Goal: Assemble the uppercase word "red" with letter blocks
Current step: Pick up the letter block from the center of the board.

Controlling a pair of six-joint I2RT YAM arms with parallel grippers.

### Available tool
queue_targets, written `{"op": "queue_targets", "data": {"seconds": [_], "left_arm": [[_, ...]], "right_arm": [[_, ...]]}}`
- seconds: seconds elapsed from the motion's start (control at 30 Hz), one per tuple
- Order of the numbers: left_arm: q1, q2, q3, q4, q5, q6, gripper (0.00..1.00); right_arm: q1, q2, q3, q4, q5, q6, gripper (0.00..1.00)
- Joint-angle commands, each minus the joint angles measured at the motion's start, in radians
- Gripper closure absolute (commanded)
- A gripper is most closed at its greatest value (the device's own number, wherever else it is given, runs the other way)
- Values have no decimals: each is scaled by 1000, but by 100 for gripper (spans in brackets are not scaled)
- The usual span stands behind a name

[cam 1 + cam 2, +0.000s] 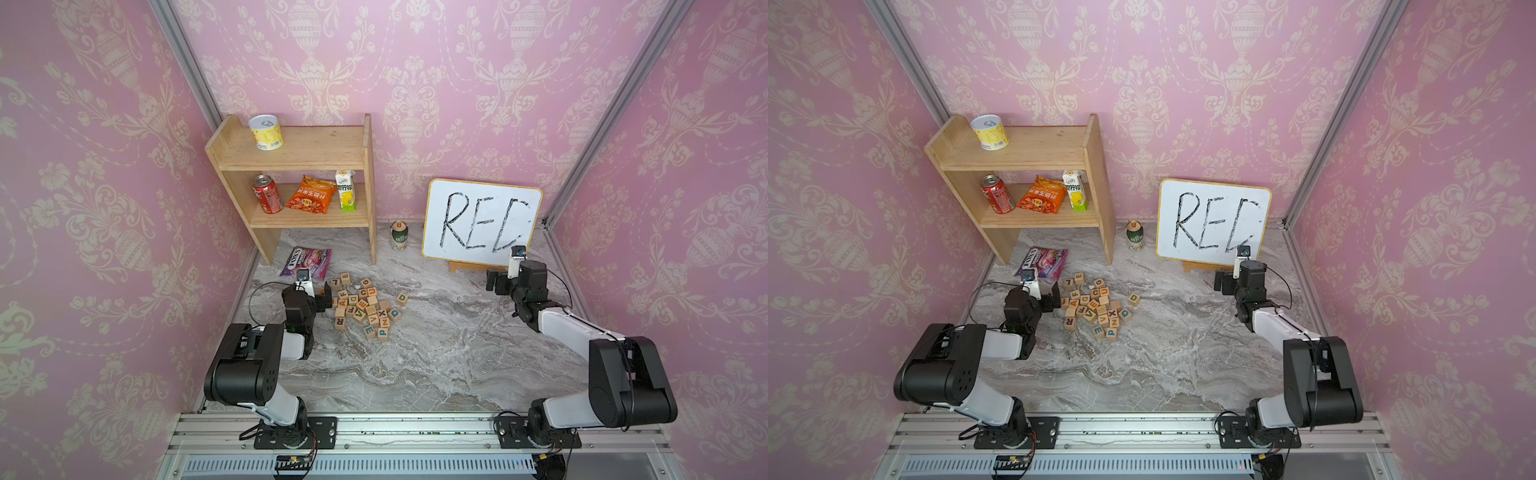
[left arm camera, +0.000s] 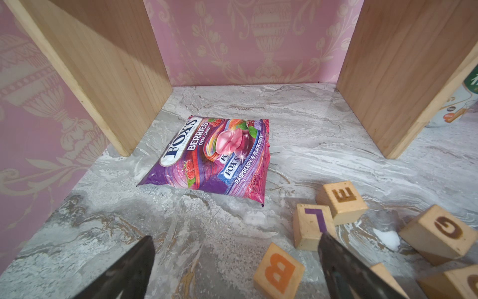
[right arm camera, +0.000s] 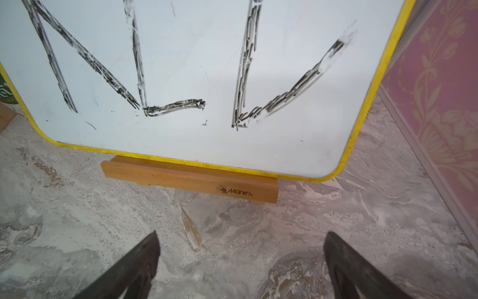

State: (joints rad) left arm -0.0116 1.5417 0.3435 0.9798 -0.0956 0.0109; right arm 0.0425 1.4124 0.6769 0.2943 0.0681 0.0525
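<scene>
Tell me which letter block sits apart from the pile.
The green D block: it stands alone on the side toward the whiteboard; the rest lie clustered.

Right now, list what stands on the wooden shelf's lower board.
On the board, side by side: a red drink can, an orange snack bag and a lemon drink carton. Anything lying behind them is covered in both top views.

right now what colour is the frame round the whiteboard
Yellow. The whiteboard frame shows best in the right wrist view.
</scene>
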Motion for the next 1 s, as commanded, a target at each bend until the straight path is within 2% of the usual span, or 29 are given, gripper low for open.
{"op": "queue_targets", "data": {"seconds": [0.0,0.33,0.73,0.97], "left_arm": [[-17,-84,-2,-97,-49,26,1],[-42,-281,175,-673,-46,-34,1],[-153,-345,334,-1124,-109,-190,1],[-211,-381,418,-1354,-112,-274,1]], "right_arm": [[19,-41,14,-200,6,25,0],[123,-171,77,-462,-34,102,0],[334,-250,225,-717,-41,187,0],[485,-272,290,-790,-14,244,0]]}}
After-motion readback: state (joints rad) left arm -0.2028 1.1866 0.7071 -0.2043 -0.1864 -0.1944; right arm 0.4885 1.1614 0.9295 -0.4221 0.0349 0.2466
